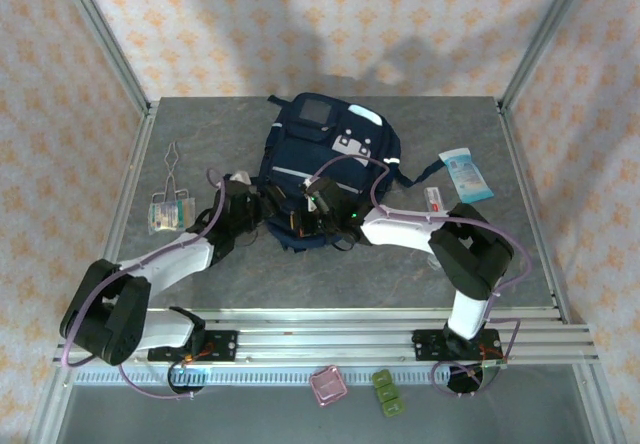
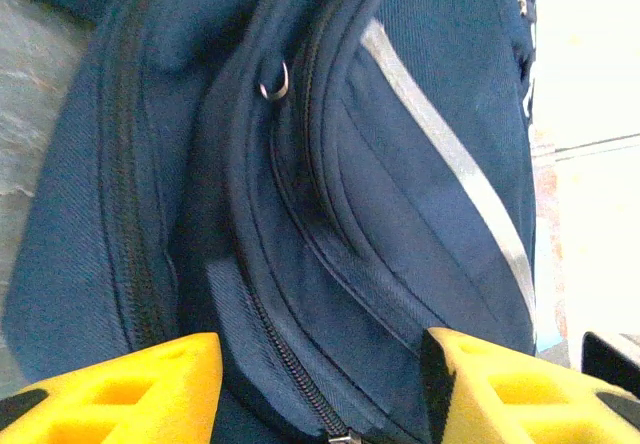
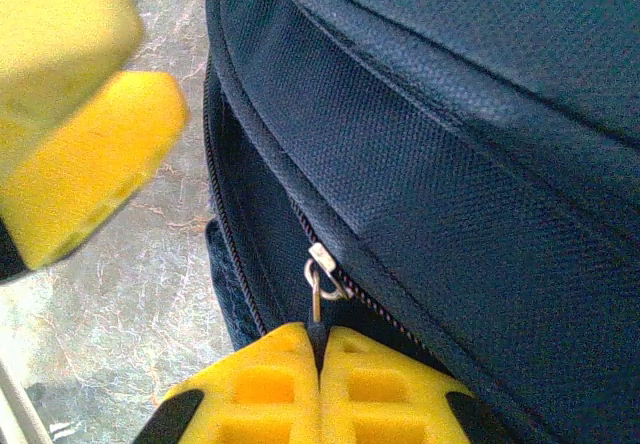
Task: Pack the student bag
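Here we judge the opening step to be in hand. The student bag [image 1: 325, 159] lies flat at the middle of the desk [image 1: 300, 274], toward its far side, and both arms meet at the bag's near end. The right end effector [image 3: 320, 346] has its fingers pressed together, clamped on the small metal zipper pull [image 3: 316, 289] at the edge of a side seam. The left end effector [image 2: 320, 389] stands with its fingers [image 2: 110, 389] apart, with the bag's bulging front pocket between them. We cannot tell whether they press on the cloth.

Loose things wait out on the desk: a blue-and-white packet [image 1: 466, 174] to the bag's right, and metal tongs [image 1: 172, 162] with a small clipped packet [image 1: 168, 212] to its left. None of them is inside, so packing proper has not begun.

Next, we think, the pull must be drawn along its track while the left side steadies the bag. A soft bag may otherwise slide or bunch up with the pull.
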Controlling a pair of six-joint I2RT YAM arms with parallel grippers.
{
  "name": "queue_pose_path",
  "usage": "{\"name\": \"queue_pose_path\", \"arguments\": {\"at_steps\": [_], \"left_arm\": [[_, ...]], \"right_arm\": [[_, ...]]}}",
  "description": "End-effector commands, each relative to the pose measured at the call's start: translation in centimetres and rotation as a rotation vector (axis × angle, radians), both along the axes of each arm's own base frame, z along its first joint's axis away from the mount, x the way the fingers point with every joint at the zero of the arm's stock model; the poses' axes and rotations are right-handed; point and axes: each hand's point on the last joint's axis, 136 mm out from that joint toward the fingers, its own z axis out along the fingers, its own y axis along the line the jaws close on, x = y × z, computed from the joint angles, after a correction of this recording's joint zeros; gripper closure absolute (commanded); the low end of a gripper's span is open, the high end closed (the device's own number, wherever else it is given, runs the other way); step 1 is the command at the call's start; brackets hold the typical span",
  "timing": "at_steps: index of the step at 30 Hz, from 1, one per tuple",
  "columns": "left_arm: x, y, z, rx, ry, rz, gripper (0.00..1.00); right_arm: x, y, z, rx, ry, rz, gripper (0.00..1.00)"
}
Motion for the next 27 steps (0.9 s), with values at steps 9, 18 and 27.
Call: {"name": "queue_pose_path", "arguments": {"at_steps": [9, 18, 27], "left_arm": [[2.4, -2.0, -0.5, -0.035, -0.004, 0.023, 0.59], [4.0, -1.1, 1.5, -0.028, -0.049, 0.040, 1.00], [4.5, 3.7, 3.1, -0.010, -0.080, 0.116, 1.00]], "right_arm": [[-0.2, 1.8, 4.2, 0.103, -0.067, 0.036, 1.00], [-0.5, -2.0, 1.8, -0.061, -0.059, -0.020, 1.00], [0.0, -12.8, -1.2, -0.203, -0.029, -0.195, 1.00]]}}
